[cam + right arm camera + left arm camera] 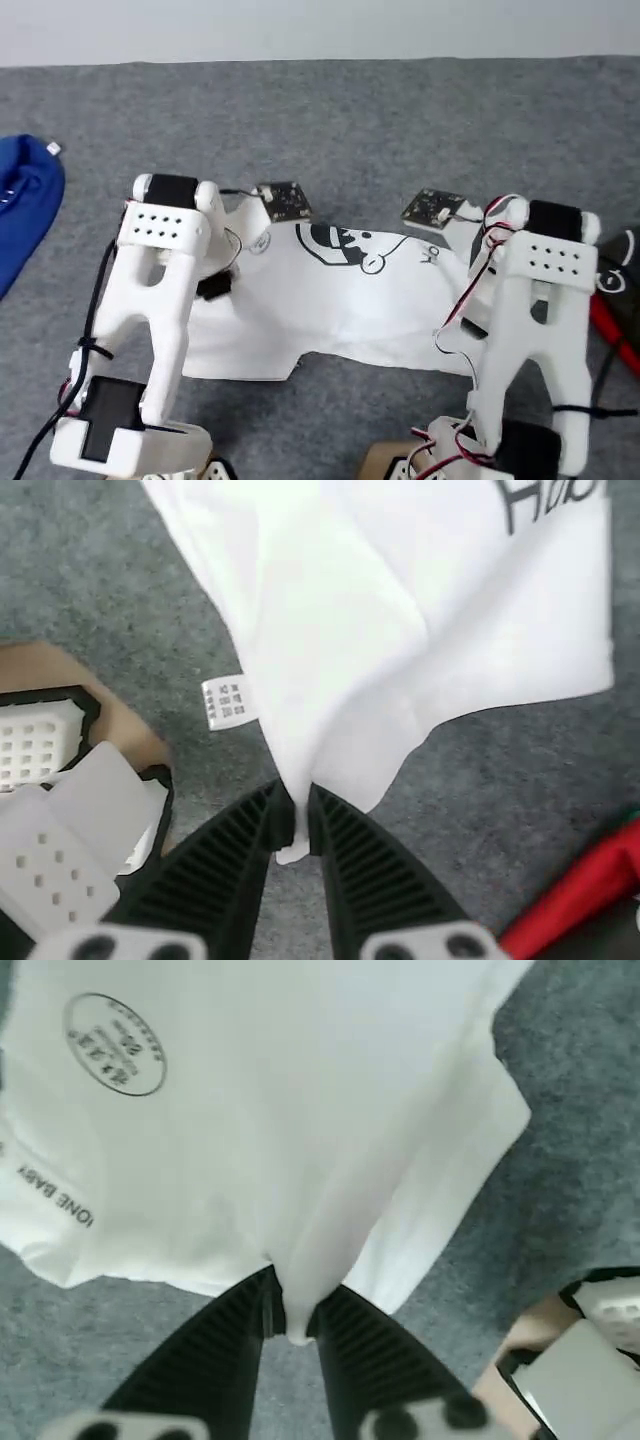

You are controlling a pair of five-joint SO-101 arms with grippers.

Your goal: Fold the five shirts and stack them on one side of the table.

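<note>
A white shirt (pixel 340 300) with black print lies spread on the grey table, held at both ends. My left gripper (pixel 293 1318) is shut on a pinched fold at the shirt's edge, and the white shirt (pixel 300 1110) hangs away from its black ribbed fingers (pixel 215 1350). My right gripper (pixel 295 828) is shut on another fold of the white shirt (pixel 400 600), beside a small care label (pixel 225 702). In the high view the left arm (pixel 160 290) stands over the shirt's left end and the right arm (pixel 535 310) over its right end.
A blue shirt (pixel 25 200) lies at the table's far left edge. A red garment (pixel 612 330) and a dark one (pixel 620 265) lie at the right edge. Arm bases on a tan board (pixel 60 680) stand at the near edge. The grey surface (pixel 400 120) stretches behind the arms.
</note>
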